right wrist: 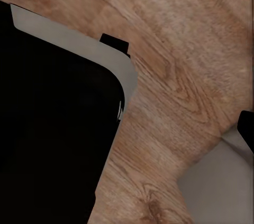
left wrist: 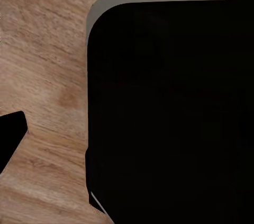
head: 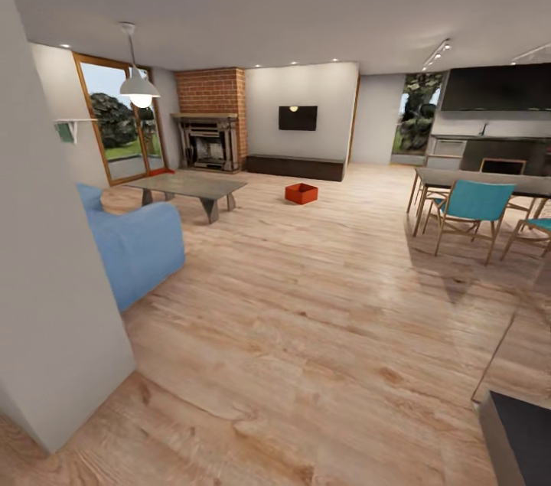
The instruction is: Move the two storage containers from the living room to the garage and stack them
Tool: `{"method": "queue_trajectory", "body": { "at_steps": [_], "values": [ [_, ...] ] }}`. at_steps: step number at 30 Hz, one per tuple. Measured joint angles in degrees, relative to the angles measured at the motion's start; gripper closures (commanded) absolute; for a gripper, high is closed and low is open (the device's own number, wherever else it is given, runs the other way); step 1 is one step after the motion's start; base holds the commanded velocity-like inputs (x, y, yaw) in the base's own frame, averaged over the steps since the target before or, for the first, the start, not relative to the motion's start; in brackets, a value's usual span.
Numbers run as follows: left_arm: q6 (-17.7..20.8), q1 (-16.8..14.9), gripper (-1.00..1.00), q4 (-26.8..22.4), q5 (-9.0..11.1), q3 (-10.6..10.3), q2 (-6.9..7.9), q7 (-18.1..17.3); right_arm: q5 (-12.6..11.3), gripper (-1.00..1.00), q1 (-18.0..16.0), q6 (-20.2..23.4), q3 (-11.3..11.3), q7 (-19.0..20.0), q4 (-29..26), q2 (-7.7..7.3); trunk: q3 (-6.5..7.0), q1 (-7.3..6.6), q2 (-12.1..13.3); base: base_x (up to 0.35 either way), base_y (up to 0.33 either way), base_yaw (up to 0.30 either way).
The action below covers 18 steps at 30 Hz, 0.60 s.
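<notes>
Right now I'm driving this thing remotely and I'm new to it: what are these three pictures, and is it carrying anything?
You are steering a wheeled robot with two arms. The big picture comes from its head camera, looking across a living room with a wood plank floor. One orange-red storage container sits on that floor, far ahead, in front of a dark low cabinet. A brick fireplace, a coffee table and a blue sofa stand to the left; a dining table with teal chairs to the right. The two small pictures come from cameras near each hand, pointing down at the planks and at a black body with a grey edge, probably the robot's own. I cannot tell whether either hand is open, and nothing held is visible.
</notes>
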Motion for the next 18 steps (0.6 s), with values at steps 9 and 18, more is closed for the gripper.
{"method": "queue_trajectory", "body": {
  "at_steps": [9,18],
  "values": [
    [0.0,0.0,-1.0,0.0,0.0,0.0,0.0,0.0,0.02,-1.0,0.0,0.0,0.0,0.02,0.0,0.0,0.0,0.0,0.0,0.322,0.0,-0.245],
    [0.0,0.0,-1.0,0.0,0.0,0.0,0.0,0.0,0.06,-1.0,0.0,0.0,0.0,0.01,0.0,0.0,0.0,0.0,0.0,0.322,0.0,-0.245]
  ]
}}
